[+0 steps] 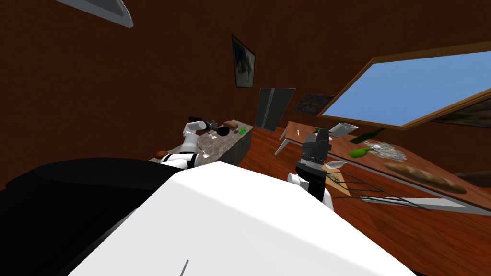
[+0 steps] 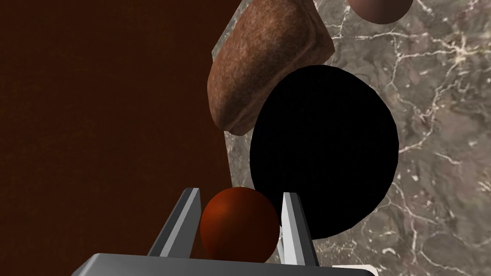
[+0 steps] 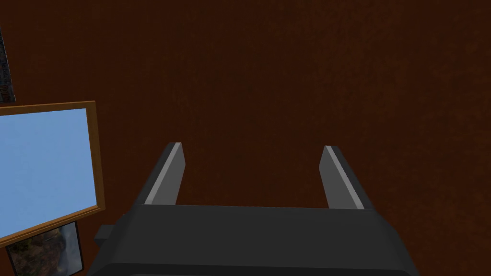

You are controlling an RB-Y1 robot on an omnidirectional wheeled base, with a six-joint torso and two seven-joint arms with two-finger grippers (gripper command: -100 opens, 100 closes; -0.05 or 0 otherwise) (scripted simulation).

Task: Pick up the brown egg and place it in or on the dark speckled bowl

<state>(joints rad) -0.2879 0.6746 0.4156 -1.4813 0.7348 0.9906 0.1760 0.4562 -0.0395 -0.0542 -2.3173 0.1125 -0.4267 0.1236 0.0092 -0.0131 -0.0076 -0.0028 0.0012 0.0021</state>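
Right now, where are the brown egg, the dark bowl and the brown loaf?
brown egg (image 2: 239, 227): left wrist view, middle of its rounded front.
dark bowl (image 2: 326, 148): left wrist view, centre of its black face.
brown loaf (image 2: 268, 57): left wrist view, middle of its broad side.

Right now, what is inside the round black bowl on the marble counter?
Inside the bowl only flat black shows; its bottom is unreadable. The round brown egg is outside, in the left gripper.

We list: surface (image 2: 431, 120), veined marble, smooth; brown egg (image 2: 239, 225), smooth, faintly glossy; bread loaf (image 2: 263, 62), rough crust; bowl (image 2: 326, 148), matt black.
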